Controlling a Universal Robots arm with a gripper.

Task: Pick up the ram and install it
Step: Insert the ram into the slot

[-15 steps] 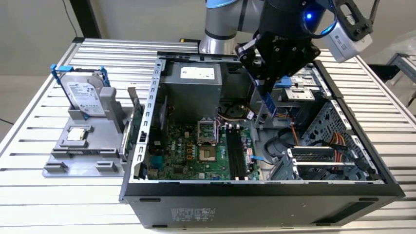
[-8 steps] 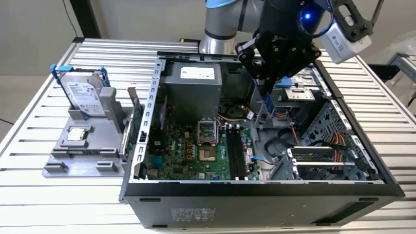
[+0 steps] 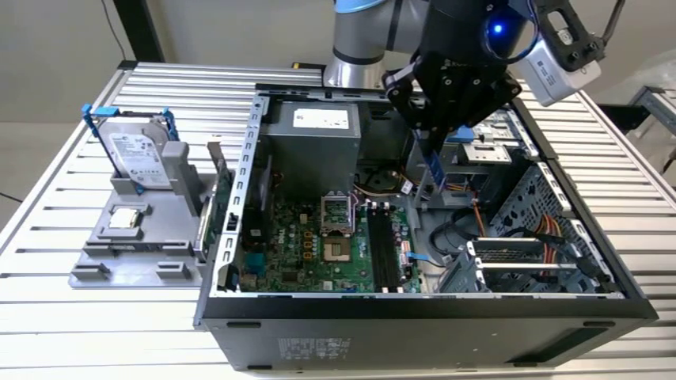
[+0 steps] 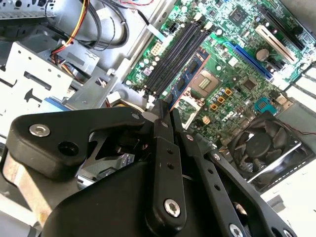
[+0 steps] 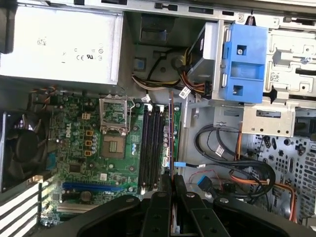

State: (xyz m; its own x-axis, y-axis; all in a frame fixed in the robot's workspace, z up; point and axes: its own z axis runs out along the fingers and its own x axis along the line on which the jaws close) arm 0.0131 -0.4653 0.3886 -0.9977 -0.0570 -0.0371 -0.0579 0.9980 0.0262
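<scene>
Above motherboard (image 3: 317,245), tool (image 3: 431,128) grips ram (image 3: 432,170).

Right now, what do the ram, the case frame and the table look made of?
Ram: blue-green circuit board, likely laminate, thin stick held in the tool. Case frame: dull grey punched sheet metal, probably steel. Table: silvery ribbed slats, likely aluminium.
</scene>
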